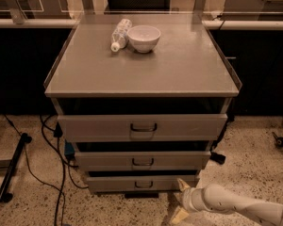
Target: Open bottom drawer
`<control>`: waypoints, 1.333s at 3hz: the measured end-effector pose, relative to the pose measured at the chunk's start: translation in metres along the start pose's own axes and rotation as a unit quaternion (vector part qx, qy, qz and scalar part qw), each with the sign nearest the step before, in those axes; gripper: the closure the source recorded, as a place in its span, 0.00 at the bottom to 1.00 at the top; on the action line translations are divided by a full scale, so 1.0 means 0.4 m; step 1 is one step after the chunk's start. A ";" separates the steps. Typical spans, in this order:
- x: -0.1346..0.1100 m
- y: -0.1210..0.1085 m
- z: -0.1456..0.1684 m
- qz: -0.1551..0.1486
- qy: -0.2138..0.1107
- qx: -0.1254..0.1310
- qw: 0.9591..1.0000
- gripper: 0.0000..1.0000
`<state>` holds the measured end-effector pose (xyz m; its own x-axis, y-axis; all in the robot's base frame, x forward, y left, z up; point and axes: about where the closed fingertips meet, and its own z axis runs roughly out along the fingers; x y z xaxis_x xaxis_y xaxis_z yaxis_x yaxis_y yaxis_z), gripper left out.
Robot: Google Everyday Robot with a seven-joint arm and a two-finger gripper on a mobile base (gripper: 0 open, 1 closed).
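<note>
Gripper [179, 200] near bottom drawer [142, 183] (arm [245, 210] cropped)

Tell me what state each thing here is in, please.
bottom drawer: looks shut, handle not gripped.
middle drawer: looks shut.
top drawer: looks shut.
bowl: upright on the cabinet top.
bottle: lying on its side beside the bowl.
gripper: open, low by the bottom drawer's right end.

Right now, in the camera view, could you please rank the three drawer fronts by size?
1. top drawer
2. middle drawer
3. bottom drawer
Camera nearness may exaggerate this. The gripper, open, sits lower-right of it.
</note>
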<state>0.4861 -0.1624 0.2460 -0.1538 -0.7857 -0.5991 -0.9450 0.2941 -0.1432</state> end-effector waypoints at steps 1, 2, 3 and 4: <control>0.003 -0.027 0.044 -0.025 -0.015 0.005 1.000 0.00; 0.004 -0.040 0.065 -0.043 -0.020 0.009 0.999 0.00; 0.006 -0.053 0.086 -0.069 -0.006 0.010 0.998 0.00; 0.013 -0.077 0.108 -0.089 0.015 0.007 0.996 0.00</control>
<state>0.5269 -0.1521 0.2134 0.0070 -0.8419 -0.5396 -0.9541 0.1559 -0.2556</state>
